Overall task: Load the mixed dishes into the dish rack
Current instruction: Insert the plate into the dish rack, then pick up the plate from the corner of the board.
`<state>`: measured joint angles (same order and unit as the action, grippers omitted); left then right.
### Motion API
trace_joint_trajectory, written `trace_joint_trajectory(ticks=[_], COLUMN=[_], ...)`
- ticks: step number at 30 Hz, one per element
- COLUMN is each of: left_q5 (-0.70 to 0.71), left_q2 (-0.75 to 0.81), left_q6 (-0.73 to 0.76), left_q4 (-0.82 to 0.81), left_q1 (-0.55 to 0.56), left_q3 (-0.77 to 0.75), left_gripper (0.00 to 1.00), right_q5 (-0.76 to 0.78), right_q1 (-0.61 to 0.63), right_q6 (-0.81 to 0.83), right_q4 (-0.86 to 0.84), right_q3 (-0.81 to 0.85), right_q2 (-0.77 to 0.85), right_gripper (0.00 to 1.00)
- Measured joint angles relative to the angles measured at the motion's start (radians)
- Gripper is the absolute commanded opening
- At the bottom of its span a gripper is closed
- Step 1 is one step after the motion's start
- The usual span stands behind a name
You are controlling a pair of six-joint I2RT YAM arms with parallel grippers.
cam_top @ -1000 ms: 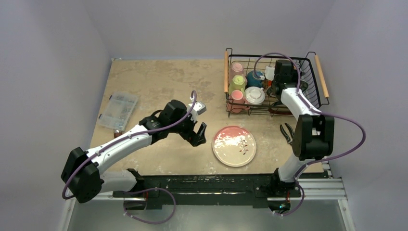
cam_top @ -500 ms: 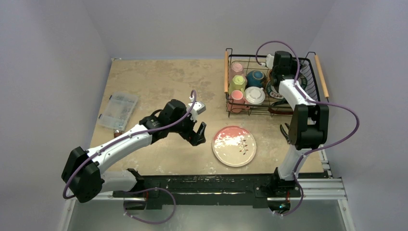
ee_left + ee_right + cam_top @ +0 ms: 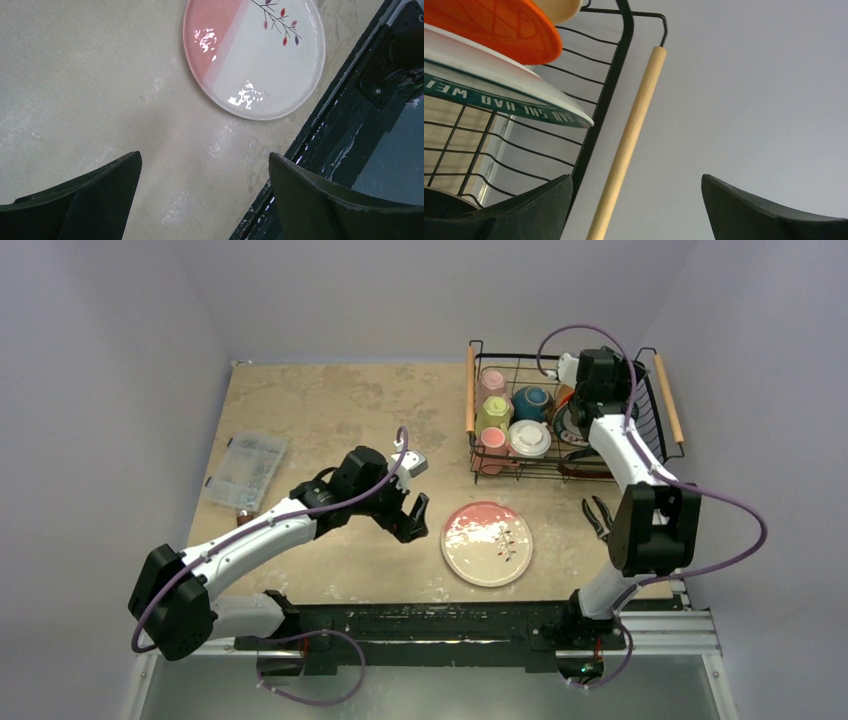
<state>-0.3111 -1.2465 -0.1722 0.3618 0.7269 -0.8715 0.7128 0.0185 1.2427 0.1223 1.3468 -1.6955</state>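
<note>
From above, the dish rack (image 3: 520, 468) sits at the far right of the mottled tan table (image 3: 320, 410): a black wire basket with a pale wooden bar on each short side. Its left half holds a column of mugs, with the pale pink mug (image 3: 492, 380) farthest, the yellow-green mug (image 3: 493, 410) in the middle and the salmon mug (image 3: 490, 437) nearest. The teal bowl (image 3: 531, 400) and the white mug (image 3: 528, 438) sit just to their right. The right arm's head hangs over the rack's right half and hides much of what lies there.

The right wrist camera fills that in. A glossy red-orange plate (image 3: 499, 25) overlaps a white plate (image 3: 509, 95) whose blue-green rim carries white lettering, both inside the wires beside the round wooden handle (image 3: 629, 140). The right gripper (image 3: 636, 177) is spread wide, with nothing between its dark fingers (image 3: 524, 210).

The red-rimmed cream plate (image 3: 487, 543) lies flat on the table, outside the rack and nearer than it. The left wrist camera shows what the overhead view blurs: a shiny glaze, a pink-red segment on one side, and a thin twig with small red leaves on the cream. The left gripper (image 3: 205, 156) hovers just left of this plate, spread wide and empty.

Black pliers (image 3: 597, 515) lie right of the plate, and a clear compartment box (image 3: 247, 470) sits at the table's left edge.
</note>
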Motion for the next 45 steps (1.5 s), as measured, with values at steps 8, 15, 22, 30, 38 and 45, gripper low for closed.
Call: trace_joint_trajectory(ticks=[8, 15, 22, 30, 38, 45], left_q5=[-0.010, -0.061, -0.137, -0.179, -0.156, -0.153], left_q2=[-0.009, -0.082, -0.153, -0.314, -0.348, -0.398], left_q6=[-0.019, -0.100, -0.267, -0.439, -0.526, -0.539], left_q4=[-0.001, 0.021, -0.066, -0.247, -0.339, -0.362], left_q1=[0.000, -0.012, -0.059, -0.060, -0.060, -0.059], left_q3=[-0.001, -0.062, -0.045, 0.015, 0.056, 0.053], left_gripper=[0.96, 0.92, 0.85, 0.68, 0.56, 0.47], right_q5=[-0.057, -0.245, -0.557, -0.841, -0.861, -0.875], right_q1=[0.000, 0.038, 0.072, 0.072, 0.072, 0.072], right_q6=[-0.173, -0.528, -0.998, -1.411, -1.667, -1.852], right_q4=[0.135, 0.325, 0.385, 0.471, 0.682, 0.794], right_q3=[0.026, 0.117, 0.164, 0.123, -0.145, -0.394], right_q2=[0.114, 0.215, 0.470, 0.717, 0.937, 1.125], right_gripper=[0.99, 0.99, 0.99, 0.99, 0.99, 0.99])
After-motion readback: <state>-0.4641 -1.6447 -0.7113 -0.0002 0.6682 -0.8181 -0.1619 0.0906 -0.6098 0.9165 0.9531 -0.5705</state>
